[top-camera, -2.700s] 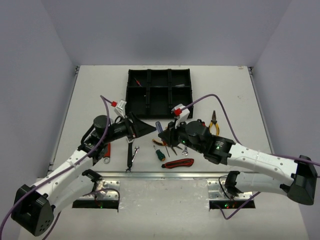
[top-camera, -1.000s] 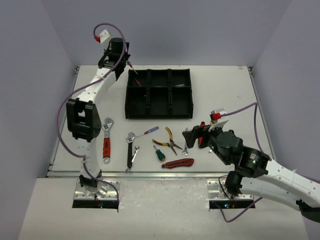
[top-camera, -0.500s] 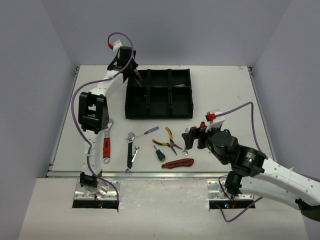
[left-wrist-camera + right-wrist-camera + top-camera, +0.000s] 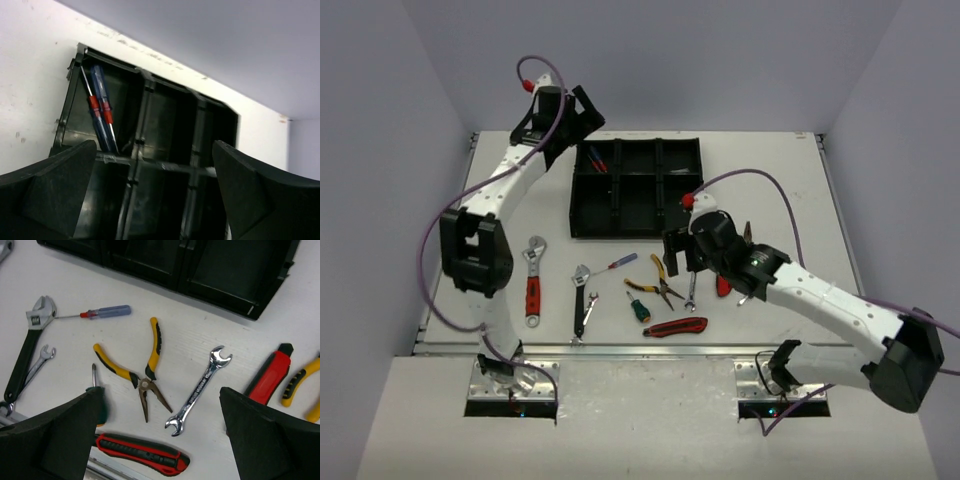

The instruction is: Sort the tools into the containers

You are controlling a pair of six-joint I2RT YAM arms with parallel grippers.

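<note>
Screwdrivers parallel, diagonal in far-left compartment, tips apparently opposed.

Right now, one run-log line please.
left gripper: open, hovering near black plastic tray | far-left compartment: two red-and-blue screwdrivers | right gripper: open, above yellow-handled pliers, silver spanner

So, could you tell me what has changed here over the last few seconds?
The left hand carried a blue-handled screwdriver from mid-table to the far left compartment of the black plastic tray and let it go beside another; its jaws now stand open. The right hand, now open, swung in over the yellow-handled pliers. The tray and the other tools on the table kept their places.
</note>
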